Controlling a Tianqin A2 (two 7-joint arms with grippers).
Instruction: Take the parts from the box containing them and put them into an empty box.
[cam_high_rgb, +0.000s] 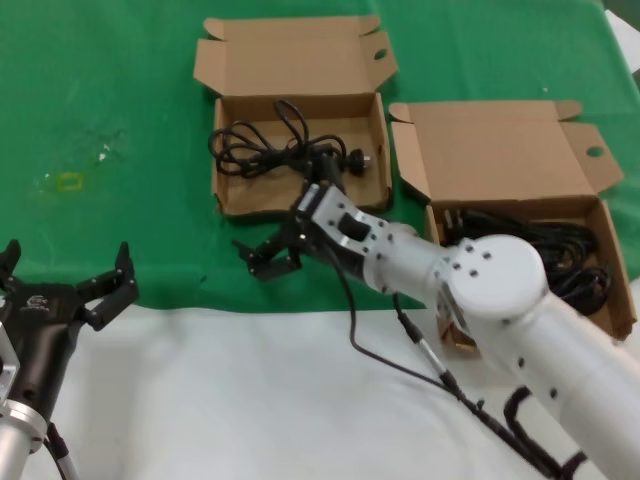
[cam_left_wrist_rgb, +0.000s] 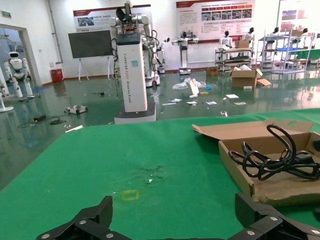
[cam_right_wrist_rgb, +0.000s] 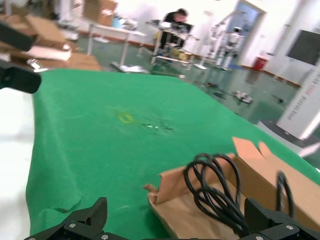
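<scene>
The box containing the parts (cam_high_rgb: 500, 150), with the tall lid, stands at the right and holds a heap of black power cords (cam_high_rgb: 560, 250). The shorter-lidded box (cam_high_rgb: 228, 200) sits in the middle with one looped cord (cam_high_rgb: 270, 150) inside; in the left wrist view it is the carton (cam_left_wrist_rgb: 260, 187) holding that cord (cam_left_wrist_rgb: 270, 160). My right gripper (cam_high_rgb: 282, 208) hangs open over this box's front wall, nothing between its fingers; its wrist view shows the box corner (cam_right_wrist_rgb: 170, 200) and cord (cam_right_wrist_rgb: 215, 190) beyond the gripper (cam_right_wrist_rgb: 180, 220). My left gripper (cam_high_rgb: 68, 262) waits open at the near left.
A green cloth (cam_high_rgb: 120, 80) covers the table, with a white strip (cam_high_rgb: 250, 400) along the front. A small yellow mark (cam_high_rgb: 68, 182) lies on the cloth at the left. A black cable (cam_high_rgb: 400, 365) trails from my right arm.
</scene>
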